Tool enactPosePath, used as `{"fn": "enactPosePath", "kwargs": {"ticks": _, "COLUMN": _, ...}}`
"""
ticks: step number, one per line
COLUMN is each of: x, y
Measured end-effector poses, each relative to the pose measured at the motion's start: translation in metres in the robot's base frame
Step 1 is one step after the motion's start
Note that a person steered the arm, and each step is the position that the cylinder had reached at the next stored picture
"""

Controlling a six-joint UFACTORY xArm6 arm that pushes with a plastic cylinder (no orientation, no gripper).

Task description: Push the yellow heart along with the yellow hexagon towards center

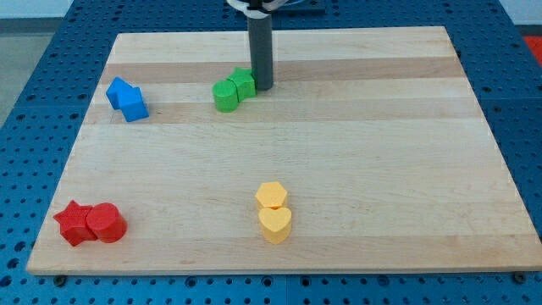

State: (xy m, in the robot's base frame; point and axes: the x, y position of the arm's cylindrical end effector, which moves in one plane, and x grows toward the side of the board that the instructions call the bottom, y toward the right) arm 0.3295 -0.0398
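Note:
The yellow hexagon (271, 194) lies near the view's bottom, a little right of the middle. The yellow heart (275, 224) touches it just below. My tip (262, 87) is at the view's top centre, far above both yellow blocks. It stands right beside the two green blocks (233, 90), touching or almost touching their right side.
Two blue blocks (127, 98) sit together at the upper left. A red star (74, 223) and a red round block (107, 224) sit together at the lower left. The wooden board (381, 169) ends in a blue pegboard surround (525, 102).

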Motion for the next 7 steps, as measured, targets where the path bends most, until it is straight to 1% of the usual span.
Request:
{"fn": "enactPosePath", "kwargs": {"ticks": 1, "x": 0.002, "y": -0.012}}
{"fn": "enactPosePath", "kwargs": {"ticks": 2, "x": 0.002, "y": -0.013}}
{"fn": "enactPosePath", "kwargs": {"ticks": 4, "x": 0.006, "y": 0.021}}
{"fn": "enactPosePath", "kwargs": {"ticks": 5, "x": 0.024, "y": 0.001}}
{"fn": "enactPosePath", "kwargs": {"ticks": 6, "x": 0.044, "y": -0.036}}
{"fn": "enactPosePath", "kwargs": {"ticks": 7, "x": 0.055, "y": -0.050}}
